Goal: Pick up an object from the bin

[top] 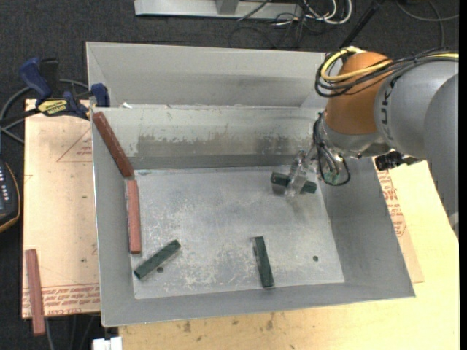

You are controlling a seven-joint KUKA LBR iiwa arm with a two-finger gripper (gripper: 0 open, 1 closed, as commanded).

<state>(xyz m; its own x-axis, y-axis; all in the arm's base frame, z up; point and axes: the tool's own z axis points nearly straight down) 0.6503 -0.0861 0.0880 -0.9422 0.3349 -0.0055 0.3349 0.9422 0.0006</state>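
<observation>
The grey bin (219, 210) floor is mostly bare; my hand (298, 179) sits at upper right, down on a dark green block (279, 181); I cannot tell if it is clamped; grasping seems in hand; next calls for a firm close, then a straight lift.

1. From where I stand, no word, number, brand or sign can be read save the 'UR' on my grey arm.
2. That holds for the walls and floor of the grey metal bin (219, 71) as well: any marks there are too small to make out.
</observation>
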